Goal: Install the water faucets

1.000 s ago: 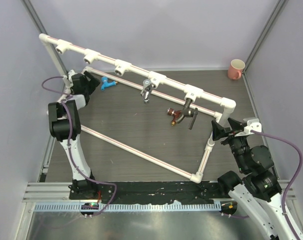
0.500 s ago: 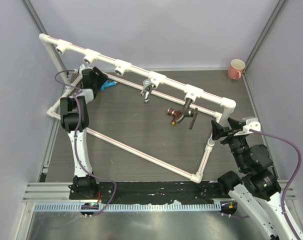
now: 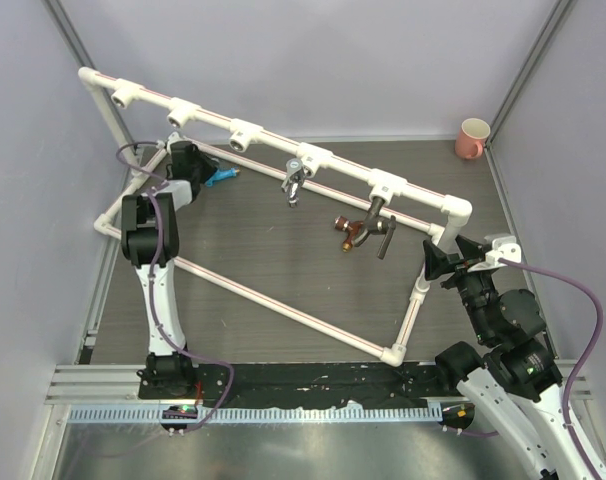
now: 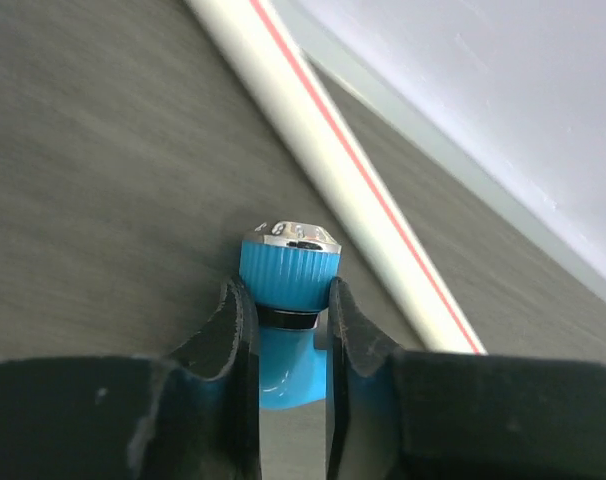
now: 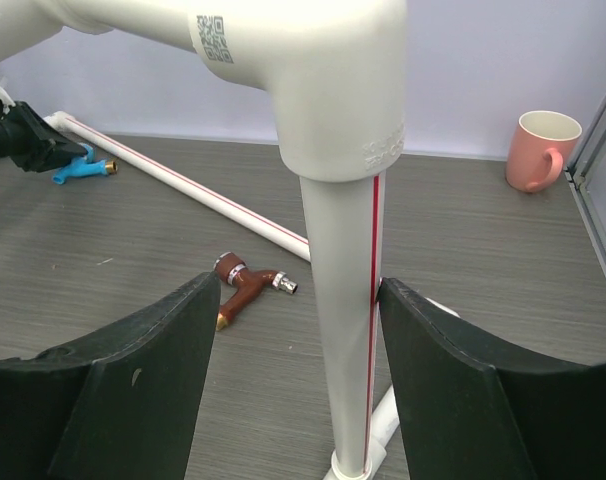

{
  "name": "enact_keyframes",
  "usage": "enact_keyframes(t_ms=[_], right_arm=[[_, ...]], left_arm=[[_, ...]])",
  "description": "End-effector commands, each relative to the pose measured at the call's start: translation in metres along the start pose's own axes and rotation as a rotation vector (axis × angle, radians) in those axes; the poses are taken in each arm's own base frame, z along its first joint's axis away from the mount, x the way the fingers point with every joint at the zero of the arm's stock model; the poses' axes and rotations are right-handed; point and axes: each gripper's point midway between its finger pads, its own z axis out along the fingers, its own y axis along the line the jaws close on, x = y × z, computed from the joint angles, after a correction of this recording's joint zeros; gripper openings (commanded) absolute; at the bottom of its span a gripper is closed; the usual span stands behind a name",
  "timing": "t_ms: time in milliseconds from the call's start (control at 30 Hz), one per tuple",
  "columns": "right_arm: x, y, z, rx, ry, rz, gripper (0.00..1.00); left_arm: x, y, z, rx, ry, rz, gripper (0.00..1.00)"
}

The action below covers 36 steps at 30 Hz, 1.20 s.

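Observation:
My left gripper (image 4: 288,318) is shut on the bright blue faucet (image 4: 287,275), which lies on the table beside a white pipe; from above, this gripper (image 3: 198,180) sits at the back left with the blue faucet (image 3: 221,176) poking out. A silver faucet (image 3: 294,183) hangs from a tee on the top rail. A dark grey lever faucet (image 3: 382,222) hangs from the following tee. The red-brown copper faucet (image 5: 245,284) lies loose on the table. My right gripper (image 5: 295,340) is open, straddling the frame's upright corner post (image 5: 345,330).
The white pipe frame (image 3: 273,290) spans the table, its raised top rail carrying three bare tee sockets (image 3: 183,112) at the left. A pink mug (image 3: 473,138) stands at the back right corner. Grey walls enclose the table.
My left gripper swung right from the frame's left corner to the blue faucet and closed on it. The right arm has stayed still.

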Motion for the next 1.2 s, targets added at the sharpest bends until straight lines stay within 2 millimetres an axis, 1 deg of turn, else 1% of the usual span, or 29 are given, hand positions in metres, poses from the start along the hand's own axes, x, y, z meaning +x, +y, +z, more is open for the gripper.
enact_keyframes(t_ms=[0, 33, 67, 100, 133, 167, 200, 233, 267, 400, 433, 500, 533, 567, 600, 633, 700, 733, 767, 800, 867, 900, 933, 967, 1000, 1033, 1067, 1100, 1167], right_arm=[[-0.019, 0.006, -0.001, -0.033, -0.063, 0.023, 0.7], [-0.022, 0.006, -0.003, -0.035, -0.072, 0.025, 0.7], [-0.024, 0.006, -0.003, -0.035, -0.077, 0.026, 0.7], [-0.026, 0.006, -0.004, -0.035, -0.081, 0.028, 0.7], [-0.027, 0.006, -0.005, -0.037, -0.087, 0.029, 0.7], [-0.031, 0.006, -0.007, -0.042, -0.096, 0.032, 0.7], [-0.033, 0.007, -0.008, -0.05, -0.097, 0.033, 0.7], [-0.034, 0.009, -0.009, -0.061, -0.097, 0.034, 0.7], [-0.038, 0.01, -0.01, -0.066, -0.104, 0.038, 0.69], [-0.047, 0.018, -0.016, -0.12, -0.106, 0.042, 0.68], [-0.048, 0.024, -0.018, -0.155, -0.102, 0.039, 0.68], [-0.051, 0.032, -0.021, -0.203, -0.088, 0.028, 0.68], [-0.05, 0.044, -0.024, -0.272, -0.077, 0.02, 0.68], [-0.053, 0.047, -0.026, -0.294, -0.072, 0.015, 0.68], [-0.048, 0.058, -0.026, -0.354, -0.038, 0.008, 0.68], [-0.046, 0.071, -0.031, -0.433, -0.018, 0.012, 0.68], [-0.043, 0.085, -0.031, -0.505, 0.031, 0.028, 0.68], [-0.041, 0.092, -0.033, -0.541, 0.048, 0.035, 0.68], [-0.041, 0.103, -0.038, -0.612, 0.063, 0.045, 0.68], [-0.036, 0.109, -0.037, -0.64, 0.095, 0.057, 0.68], [-0.032, 0.123, -0.041, -0.72, 0.126, 0.096, 0.68], [-0.031, 0.127, -0.04, -0.739, 0.136, 0.111, 0.68], [-0.026, 0.133, -0.039, -0.759, 0.167, 0.143, 0.68], [-0.026, 0.137, -0.038, -0.778, 0.163, 0.157, 0.68], [-0.026, 0.142, -0.041, -0.811, 0.167, 0.172, 0.68], [-0.024, 0.145, -0.04, -0.821, 0.185, 0.204, 0.68], [-0.022, 0.147, -0.038, -0.828, 0.183, 0.217, 0.68], [-0.019, 0.149, -0.037, -0.833, 0.193, 0.233, 0.68], [-0.013, 0.151, -0.033, -0.832, 0.207, 0.266, 0.68]], left_arm=[[0.013, 0.004, -0.035, -0.031, 0.04, 0.037, 0.07], [0.002, -0.009, -0.048, -0.007, 0.012, 0.033, 0.04], [0.019, 0.002, -0.057, -0.026, 0.041, 0.025, 0.02], [0.017, -0.004, -0.064, -0.008, 0.017, 0.023, 0.01], [0.005, -0.017, -0.079, 0.017, -0.017, 0.018, 0.0], [0.016, -0.007, -0.087, 0.001, -0.009, 0.009, 0.0], [0.014, -0.006, -0.095, -0.002, -0.017, 0.004, 0.0], [0.02, -0.031, -0.109, 0.042, -0.013, 0.017, 0.0], [0.028, -0.024, -0.118, 0.011, -0.017, 0.016, 0.0], [0.044, -0.032, -0.155, 0.007, -0.022, 0.022, 0.0], [0.05, -0.04, -0.164, 0.021, -0.019, 0.029, 0.0], [0.059, -0.041, -0.185, 0.02, -0.021, 0.019, 0.0], [0.066, -0.047, -0.192, 0.033, -0.015, 0.018, 0.0], [0.068, -0.047, -0.206, 0.04, -0.019, 0.01, 0.0], [0.071, -0.049, -0.213, 0.044, -0.022, -0.018, 0.0], [0.085, -0.046, -0.221, 0.044, -0.001, -0.019, 0.0], [0.079, -0.06, -0.242, 0.091, -0.027, -0.044, 0.0], [0.089, -0.064, -0.252, 0.108, -0.014, -0.049, 0.0], [0.091, -0.067, -0.259, 0.115, -0.012, -0.054, 0.0], [0.083, -0.077, -0.274, 0.147, -0.036, -0.069, 0.0], [0.094, -0.085, -0.29, 0.166, -0.025, -0.095, 0.0], [0.094, -0.089, -0.298, 0.181, -0.032, -0.102, 0.0], [0.098, -0.102, -0.313, 0.223, -0.028, -0.108, 0.0], [0.097, -0.104, -0.32, 0.222, -0.04, -0.125, 0.0], [0.106, -0.114, -0.33, 0.25, -0.024, -0.125, 0.0], [0.103, -0.122, -0.341, 0.281, -0.035, -0.138, 0.0], [0.103, -0.124, -0.346, 0.279, -0.046, -0.162, 0.0], [0.113, -0.134, -0.355, 0.31, -0.024, -0.161, 0.0], [0.117, -0.146, -0.365, 0.336, -0.023, -0.189, 0.0]])
